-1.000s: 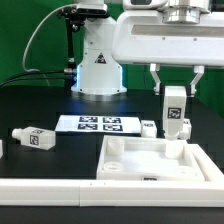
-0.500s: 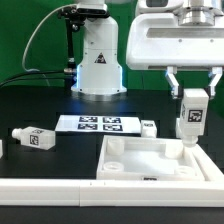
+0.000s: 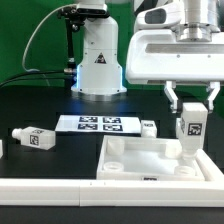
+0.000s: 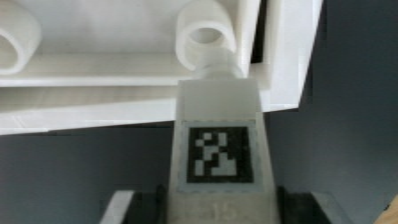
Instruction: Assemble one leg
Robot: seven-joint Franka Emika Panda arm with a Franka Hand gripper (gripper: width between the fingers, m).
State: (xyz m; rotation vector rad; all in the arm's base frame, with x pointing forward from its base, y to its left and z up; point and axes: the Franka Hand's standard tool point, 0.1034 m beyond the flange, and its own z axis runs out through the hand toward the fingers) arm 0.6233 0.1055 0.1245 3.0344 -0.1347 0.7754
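Three legs show clearly in the exterior view, and a fourth white piece [image 3: 2, 148] is cut off at the tabletop's edge on the exterior view's left, too little of it in frame to name. The leg [image 3: 188, 128] of the task stands upright in the gripper [image 3: 190, 105], whose two fingers are clamped on its upper sides; its lower end is at the near right corner of the tray-like panel [image 3: 140, 172] on the exterior view's right. A second leg [image 3: 33, 138] lies on its side toward the left edge of the black tabletop [image 3: 60, 155], well apart from the panel. A third leg [image 3: 148, 128] sits just beside the end of the marker board [image 3: 98, 124] on the exterior view's right, between the board and the held leg. There is one panel, a shallow white tray with a raised rim, near the tabletop's corner on the exterior view's right. In the wrist view two round corner sockets rise inside it – one [image 4: 210, 40] straight ahead of the leg [image 4: 217, 130], the other [image 4: 27, 50] off to the side. The leg's narrow tip meets the nearer socket, though whether it is seated or only touching cannot be told. The gripper [image 4: 210, 205] holds the tagged end, one finger [image 4: 121, 208] dark beside the leg's flank. One long white rail [image 3: 50, 186] runs along the tabletop's near edge, and the arm's base [image 3: 97, 65] stands at the far edge – behind the marker board
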